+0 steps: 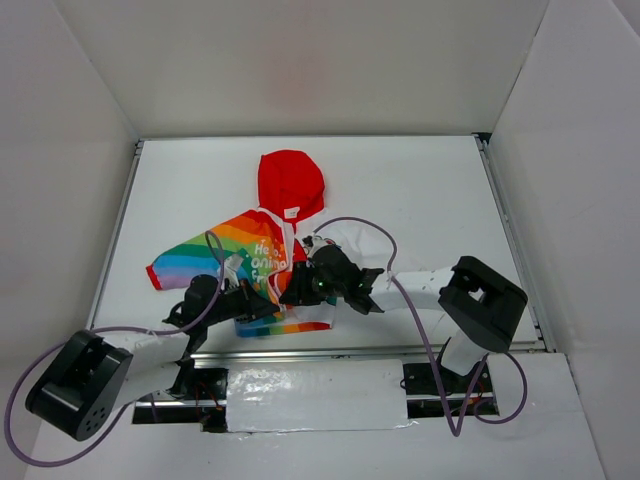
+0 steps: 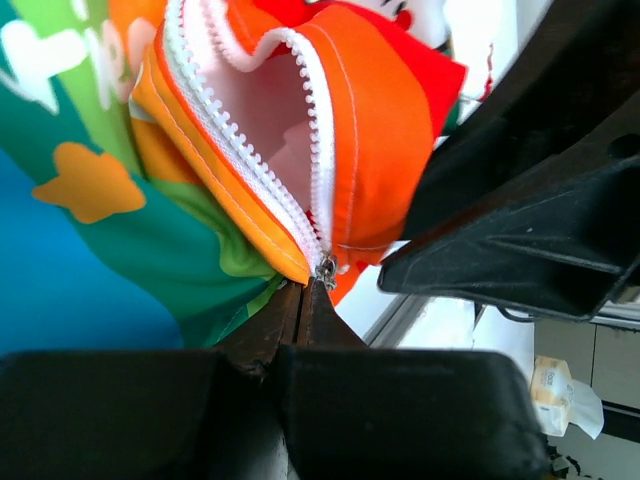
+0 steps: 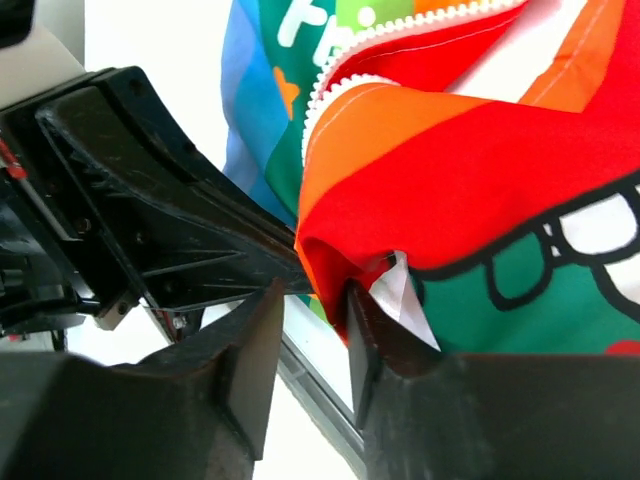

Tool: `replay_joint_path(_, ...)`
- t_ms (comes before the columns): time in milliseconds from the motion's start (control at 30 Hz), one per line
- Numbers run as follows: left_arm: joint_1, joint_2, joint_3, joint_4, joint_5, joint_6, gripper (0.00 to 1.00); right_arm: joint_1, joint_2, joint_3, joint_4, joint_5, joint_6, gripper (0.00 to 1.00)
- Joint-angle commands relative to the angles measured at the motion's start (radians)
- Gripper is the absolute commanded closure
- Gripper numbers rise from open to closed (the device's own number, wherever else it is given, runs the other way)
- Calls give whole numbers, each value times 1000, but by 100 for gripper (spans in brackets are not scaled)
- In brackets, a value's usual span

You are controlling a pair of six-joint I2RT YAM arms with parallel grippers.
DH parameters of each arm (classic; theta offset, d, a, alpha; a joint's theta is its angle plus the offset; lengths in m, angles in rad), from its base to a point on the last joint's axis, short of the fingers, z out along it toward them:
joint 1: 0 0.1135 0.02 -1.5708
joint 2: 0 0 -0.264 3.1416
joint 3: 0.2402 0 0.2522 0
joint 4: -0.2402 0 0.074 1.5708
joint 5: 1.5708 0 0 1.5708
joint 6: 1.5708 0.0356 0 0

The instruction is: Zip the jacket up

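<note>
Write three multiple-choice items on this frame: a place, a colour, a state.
1. Where does the red hood point? A toward the table's far edge; B toward the arm bases; C off the left edge.
2. What colour are the zipper teeth? A black; B white; C gold.
3. How do the teeth stand? A meshed to the collar; B in two separate rows; C half meshed.
1 A: the hood lies beyond the rest of the jacket in the top view. 2 B: the left wrist view shows white teeth. 3 B: the rows part right above the shut left gripper.
</note>
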Motion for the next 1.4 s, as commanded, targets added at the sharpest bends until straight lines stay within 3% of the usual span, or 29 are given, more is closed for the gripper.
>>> replay_joint_path(0,-6,-57,-101,21,26,31,100,-5,-36,-14,75,-41,-12,58)
replay_joint_path(133,-6,-149,-93,-51,15,42,100,-4,-68,-56,126,-74,-9,52)
replay_joint_path(233,-7,-181,-95,-78,9,45,100,2,-108,-83,116,-42,-8,40)
replay_joint_path(267,-7,-185,-96,-78,7,45,100,2,-116,-93,109,-29,-9,31)
replay_joint_path(367,-7,-174,-98,-65,15,45,100,2,-136,-119,92,2,-5,30)
replay_joint_path(633,-7,-126,-101,0,44,31,100,19,-164,-214,179,-49,41,37)
replay_joint_path(933,-9,-158,-99,-9,64,33,100,24,-92,-273,437,-132,40,40)
replay_joint_path(1367,-9,-178,-95,-29,76,34,100,22,2,-248,514,-136,40,40)
